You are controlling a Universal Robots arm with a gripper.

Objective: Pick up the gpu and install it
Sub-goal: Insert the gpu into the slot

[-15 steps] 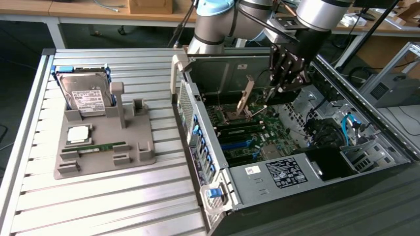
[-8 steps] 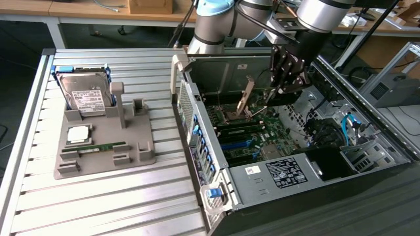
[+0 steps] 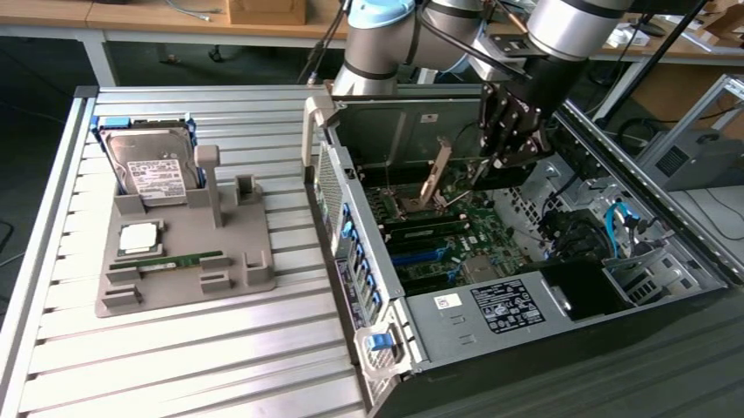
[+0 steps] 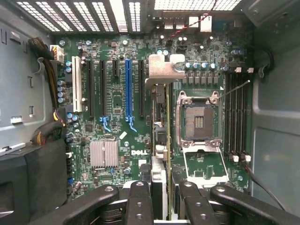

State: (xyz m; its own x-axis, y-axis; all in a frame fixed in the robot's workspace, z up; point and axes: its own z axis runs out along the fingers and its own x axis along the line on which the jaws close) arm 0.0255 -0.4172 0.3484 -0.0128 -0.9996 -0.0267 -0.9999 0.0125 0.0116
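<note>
The gpu [image 3: 436, 174] hangs upright and slightly tilted inside the open computer case [image 3: 331, 187], above the motherboard [image 3: 489, 231]. My gripper [image 3: 494, 165] reaches down into the case and is shut on the card. In the wrist view the gpu [image 4: 167, 136] shows edge-on, running from between my gripper's [image 4: 161, 190] black fingers [image 4: 139, 201] out to its silver bracket [image 4: 161, 70]. The card lies over the strip between the row of expansion slots, including a long blue slot [image 4: 127, 89], and the empty CPU socket [image 4: 199, 122]. It is not seated in any slot.
On the slatted metal table [image 3: 221, 348], at the exterior view's left, a grey holder [image 3: 250, 274] carries a silver hard drive [image 3: 152, 170], a green RAM stick [image 3: 169, 259] and a CPU chip [image 3: 139, 235]. Cable bundles [image 4: 47, 93] and blue cables [image 3: 622, 218] line the case's inside.
</note>
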